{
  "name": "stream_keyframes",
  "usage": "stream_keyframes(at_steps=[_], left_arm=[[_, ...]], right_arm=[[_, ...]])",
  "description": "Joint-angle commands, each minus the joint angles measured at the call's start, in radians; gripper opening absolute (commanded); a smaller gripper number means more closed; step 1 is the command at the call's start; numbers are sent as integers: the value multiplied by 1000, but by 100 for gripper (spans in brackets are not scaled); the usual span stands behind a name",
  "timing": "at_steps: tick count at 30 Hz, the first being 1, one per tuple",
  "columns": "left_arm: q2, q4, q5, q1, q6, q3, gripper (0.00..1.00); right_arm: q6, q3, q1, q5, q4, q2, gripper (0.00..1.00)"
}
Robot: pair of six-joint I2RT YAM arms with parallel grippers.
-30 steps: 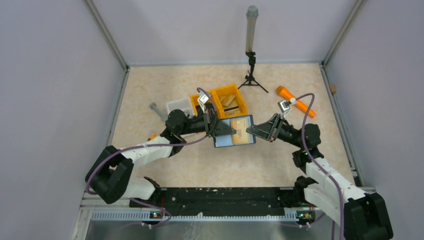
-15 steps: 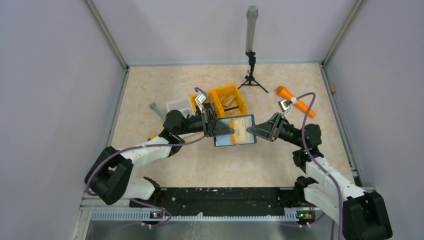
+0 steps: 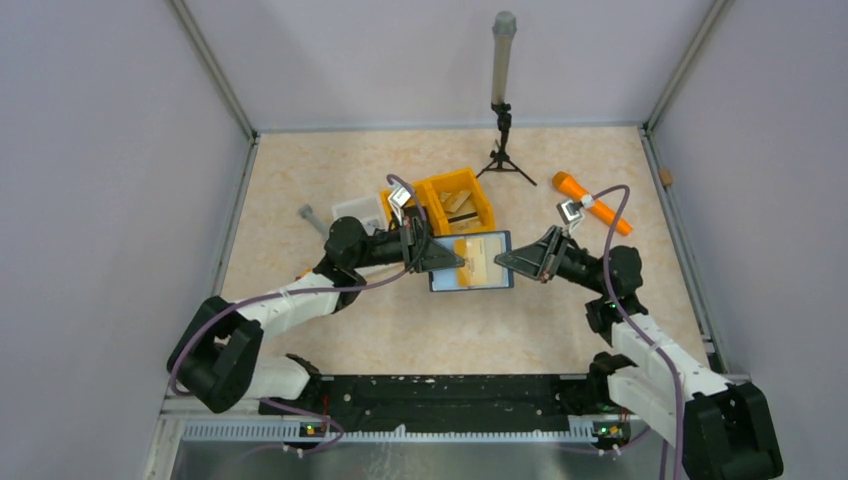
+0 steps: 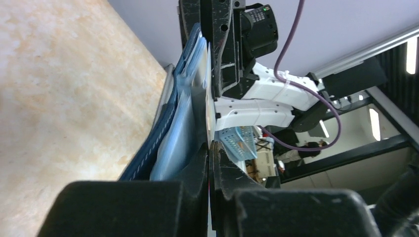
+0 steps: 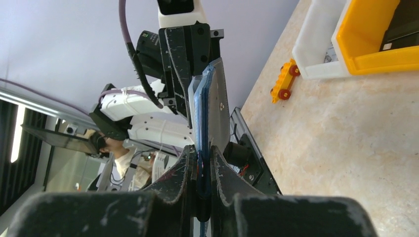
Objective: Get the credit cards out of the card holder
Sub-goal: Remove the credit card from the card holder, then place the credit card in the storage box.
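The card holder [image 3: 487,277] hangs open in the air between my two grippers, its pale blue inner face up. My right gripper [image 3: 501,262] is shut on its right edge; the right wrist view shows the navy edge [image 5: 205,106] pinched between my gripper [image 5: 200,165]. My left gripper [image 3: 457,262] is shut on a tan-orange credit card [image 3: 478,255] lying across the holder's inner face. In the left wrist view my gripper [image 4: 209,153] is shut on the card's thin pale edge [image 4: 209,94], with the holder [image 4: 173,128] just to its left. No other card shows in the holder.
A yellow two-compartment bin [image 3: 486,190] and a white container [image 3: 358,210] stand just behind the holder. A tripod post [image 3: 502,70] is at the back, an orange tool [image 3: 590,208] at the right, a grey tool [image 3: 312,217] at the left. A small toy car [image 5: 283,85] lies near the white container.
My left gripper has drawn slightly left and back, and the tan card has slid leftward across the holder. The right gripper has held still.
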Motion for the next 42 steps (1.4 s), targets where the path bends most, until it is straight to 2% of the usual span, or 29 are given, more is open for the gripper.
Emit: stream_keyframes(at_steps=[1,6,10,13,17,20,23,28,30,36,39,42], left_arm=[[-102,-129,2,44,116,-5,0],[-174,-443,-45,90,289,22,0],[-206,-620,-82,108,380,47,0],[-223,-721,-123,133,430,65,0],[-224,-940,-319,140,527,135,0],[-181,-1000,-355,138,549,195,0],[-84,-1115,-470,101,626,313,0],[129,-1423,-868,-28,830,654,0],[216,-1484,-1002,-80,918,790,0],[470,-1596,-1325,-174,1172,1150,0],[593,-1608,-1438,-206,1313,1268,0],[720,-1582,-1611,-254,1448,1340,0]], right_arm=[[-37,14,-34,12,-21,-36,0],[-71,25,-60,10,-87,-44,0],[-183,65,-63,39,-249,-57,0],[-313,117,-68,107,-440,-84,0],[-548,222,-68,268,-743,-144,0],[-672,282,-68,395,-920,-201,0],[-755,322,-69,506,-1020,-253,0],[-795,326,-70,692,-1105,-359,0],[-797,315,-70,729,-1108,-408,0],[-819,326,-69,775,-1162,-450,0],[-813,320,-69,812,-1179,-485,0],[-806,308,-68,841,-1186,-526,0]])
